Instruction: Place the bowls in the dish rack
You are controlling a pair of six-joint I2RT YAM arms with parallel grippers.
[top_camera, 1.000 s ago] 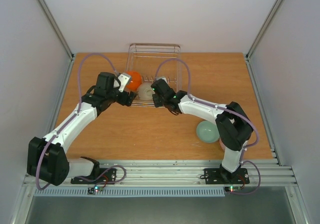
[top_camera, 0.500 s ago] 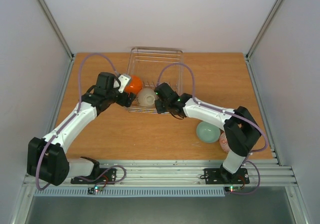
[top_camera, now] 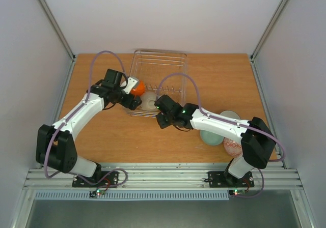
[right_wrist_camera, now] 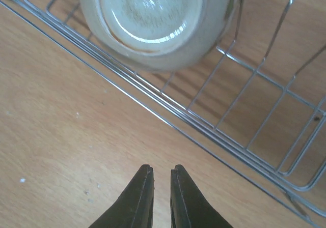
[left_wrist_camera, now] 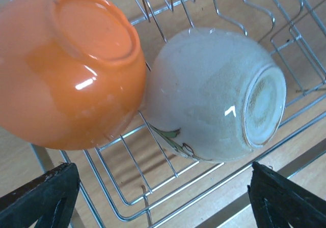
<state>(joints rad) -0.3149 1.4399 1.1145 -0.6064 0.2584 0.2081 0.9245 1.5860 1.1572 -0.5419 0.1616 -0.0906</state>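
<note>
The wire dish rack (top_camera: 170, 70) stands at the back middle of the table. An orange bowl (top_camera: 136, 87) and a white bowl (top_camera: 148, 101) lie tipped side by side in its near left corner. Both show in the left wrist view, orange bowl (left_wrist_camera: 71, 70) and white bowl (left_wrist_camera: 214, 95), bases toward the camera. My left gripper (top_camera: 132, 101) hovers open and empty over that corner, fingertips (left_wrist_camera: 46, 190) wide apart. My right gripper (top_camera: 162, 117) is shut and empty over bare table just outside the rack's near rail (right_wrist_camera: 153, 111), below the white bowl (right_wrist_camera: 153, 19).
A mint-green bowl (top_camera: 210, 136) sits on the table at the right, partly under my right forearm. A red-and-white patterned bowl (top_camera: 233, 146) lies just beside it near the front edge. Grey walls close in both sides of the table.
My right gripper has drawn back out of the rack toward the near side, leaving the white bowl there. My left gripper has moved slightly lower. The rack has shifted slightly.
</note>
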